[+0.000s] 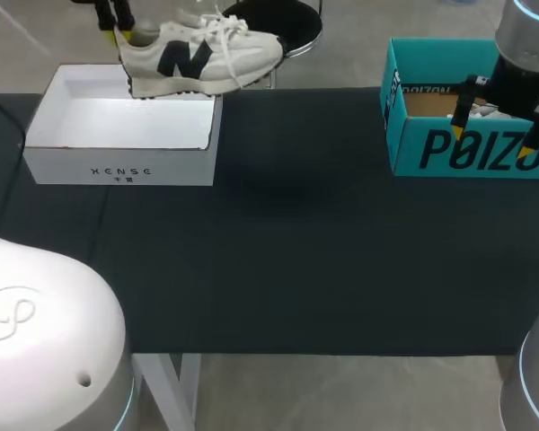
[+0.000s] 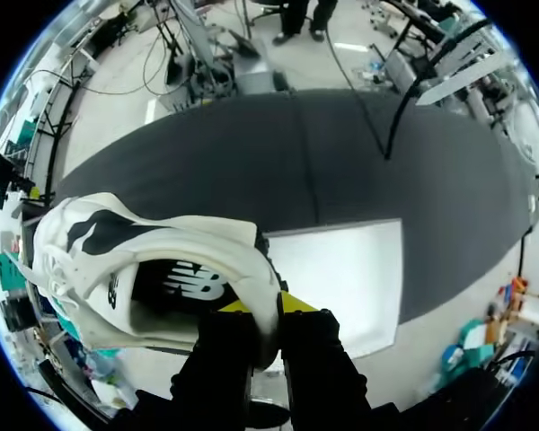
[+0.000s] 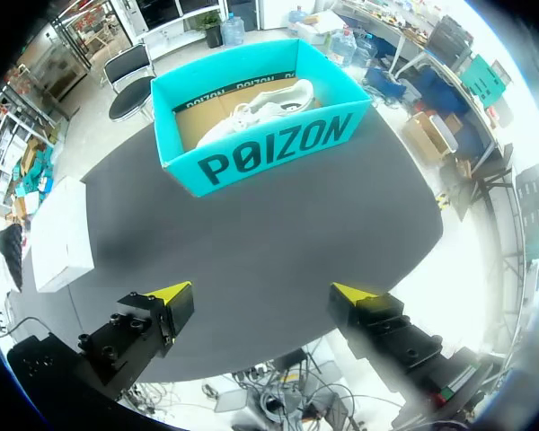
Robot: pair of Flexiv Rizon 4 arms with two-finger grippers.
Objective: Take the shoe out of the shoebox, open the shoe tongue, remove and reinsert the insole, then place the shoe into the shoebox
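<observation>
**While left gripper [image 2: 268,310] held shoe [image 2: 144,260], shoebox [image 1: 117,166] lay beneath**

Clamped on the heel collar, it had the shoe aloft, toe toward the table's [image 1: 296,251] middle, lengthwise above the white shoebox's far side. The right gripper [image 3: 260,296] hung wide open, empty, well apart.

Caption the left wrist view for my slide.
Left gripper clamps the white sneaker by its heel, the open white shoebox below.

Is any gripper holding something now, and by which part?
The left gripper is shut on the white shoe, at the rim of its heel. The right gripper is open and holds nothing.
</observation>
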